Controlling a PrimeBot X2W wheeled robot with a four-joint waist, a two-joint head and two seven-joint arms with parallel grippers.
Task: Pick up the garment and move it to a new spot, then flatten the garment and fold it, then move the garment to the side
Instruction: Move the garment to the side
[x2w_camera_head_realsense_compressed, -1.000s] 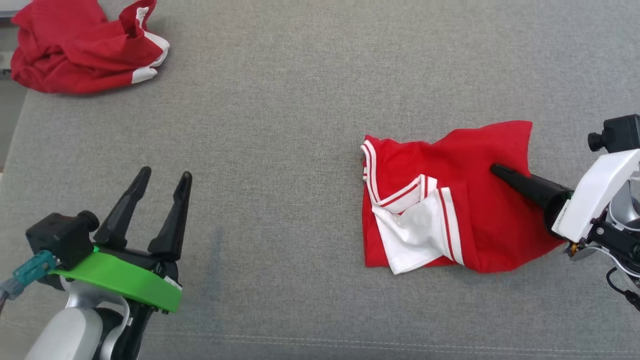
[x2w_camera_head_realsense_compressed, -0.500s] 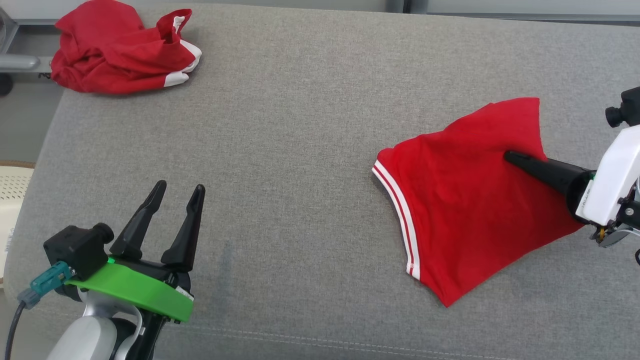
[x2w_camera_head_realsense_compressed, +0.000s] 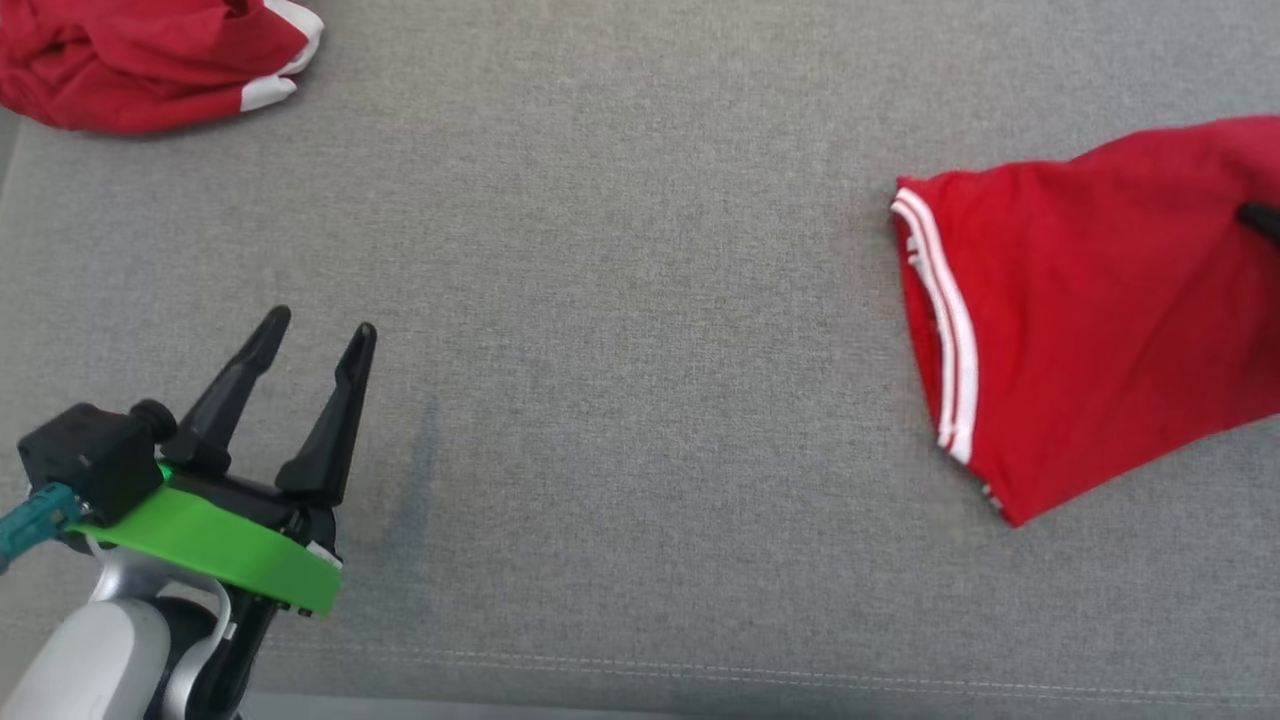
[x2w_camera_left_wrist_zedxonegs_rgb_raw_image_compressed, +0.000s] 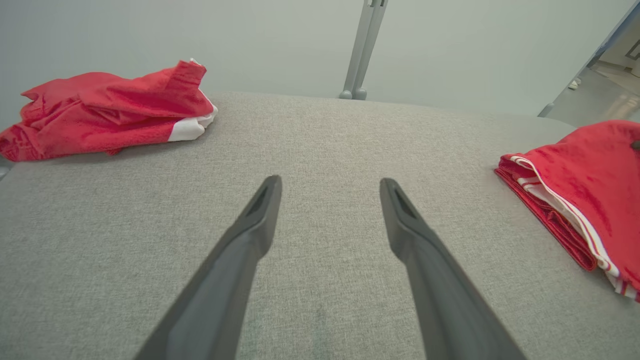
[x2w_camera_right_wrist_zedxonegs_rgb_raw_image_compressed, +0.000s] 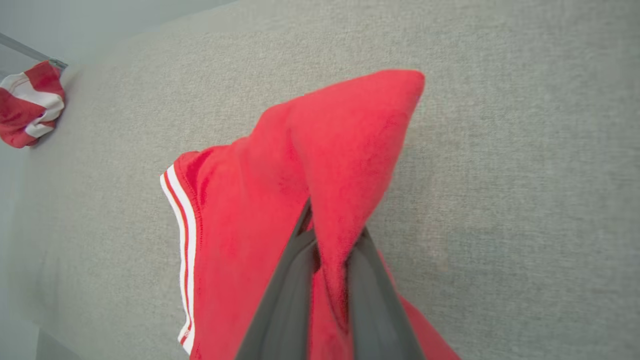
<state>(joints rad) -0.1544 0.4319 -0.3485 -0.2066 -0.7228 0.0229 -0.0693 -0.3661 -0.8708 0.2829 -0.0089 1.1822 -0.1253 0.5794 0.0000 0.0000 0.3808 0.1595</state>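
Garment (x2w_camera_head_realsense_compressed: 1090, 310): there were two red garments with white trim on the grey fabric surface (x2w_camera_head_realsense_compressed: 640, 300), and the one in play lay at its right side, partly cut off by the right border of the head view. It was a folded, fairly flat bundle. Its edge with two white stripes faced the robot's left and ran from far to near, ending close to a pointed corner that aimed back toward the robot. From that striped edge the cloth stretched rightward toward the right gripper; how far it ran could not be told, so its full long axis stayed uncertain. In the left wrist view the same garment (x2w_camera_left_wrist_zedxonegs_rgb_raw_image_compressed: 590, 175) showed stacked layers along the striped edge.

The second garment, a crumpled heap (x2w_camera_head_realsense_compressed: 130, 60), sat at the far left corner, well apart from the first.

There were two grippers. The right gripper (x2w_camera_right_wrist_zedxonegs_rgb_raw_image_compressed: 334, 235) had its fingers nearly closed, pinching a fold of the garment (x2w_camera_right_wrist_zedxonegs_rgb_raw_image_compressed: 260, 210) between them. The cloth rose to a peak above the fingertips and draped away to the striped edge, while the crumpled heap (x2w_camera_right_wrist_zedxonegs_rgb_raw_image_compressed: 27, 105) showed in the far corner of that view. The left gripper (x2w_camera_head_realsense_compressed: 322, 324) stood at the near left with its two fingers spread wide and nothing between them, above bare grey fabric. In its own wrist view the left gripper (x2w_camera_left_wrist_zedxonegs_rgb_raw_image_compressed: 331, 184) pointed between the two garments, with the crumpled heap (x2w_camera_left_wrist_zedxonegs_rgb_raw_image_compressed: 105, 112) at far left.
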